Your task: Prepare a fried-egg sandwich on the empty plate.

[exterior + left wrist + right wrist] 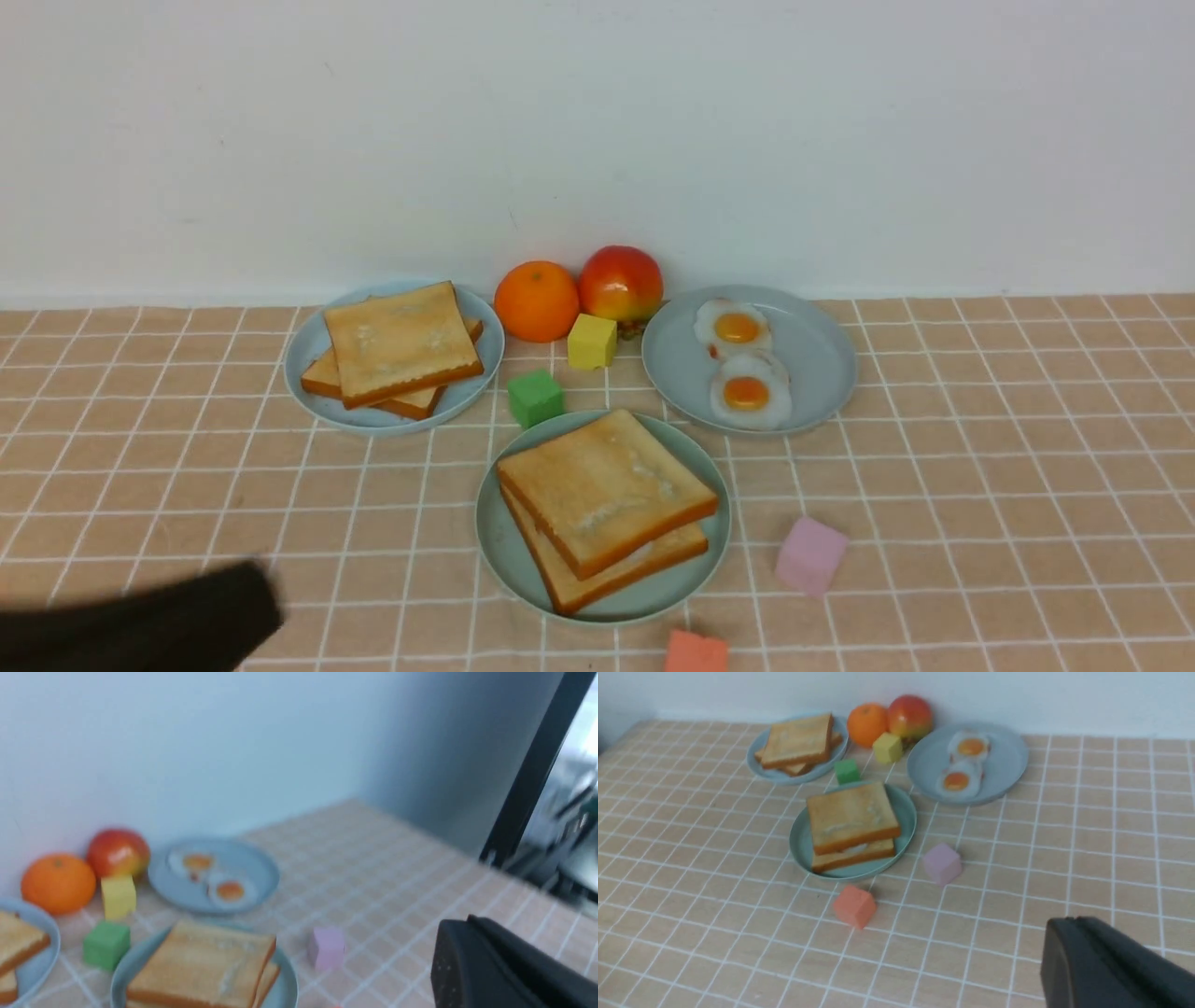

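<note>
The fried-egg sandwich (pixel 607 490) lies on the pale mint-green plate (pixel 499 551) at the table's middle front. It is two toast slices with a sliver of white egg showing between them. It also shows in the left wrist view (pixel 205 966) and in the right wrist view (pixel 852 814). My left gripper (pixel 266 597) is raised at the front left, apart from the plate, and its black fingers (pixel 448 938) are pressed together and empty. My right gripper (pixel 1057 928) is out of the front view. It hovers over bare cloth right of the plate, fingers together and empty.
A grey-blue plate (pixel 485 336) at the back left holds another toast stack (pixel 400 343). A grey-blue plate (pixel 812 355) at the back right holds two fried eggs (pixel 747 392). An orange (pixel 537 301), an apple (pixel 621 283) and yellow (pixel 592 341), green (pixel 535 397), pink (pixel 810 555) and orange-red (pixel 695 651) cubes surround the mint-green plate.
</note>
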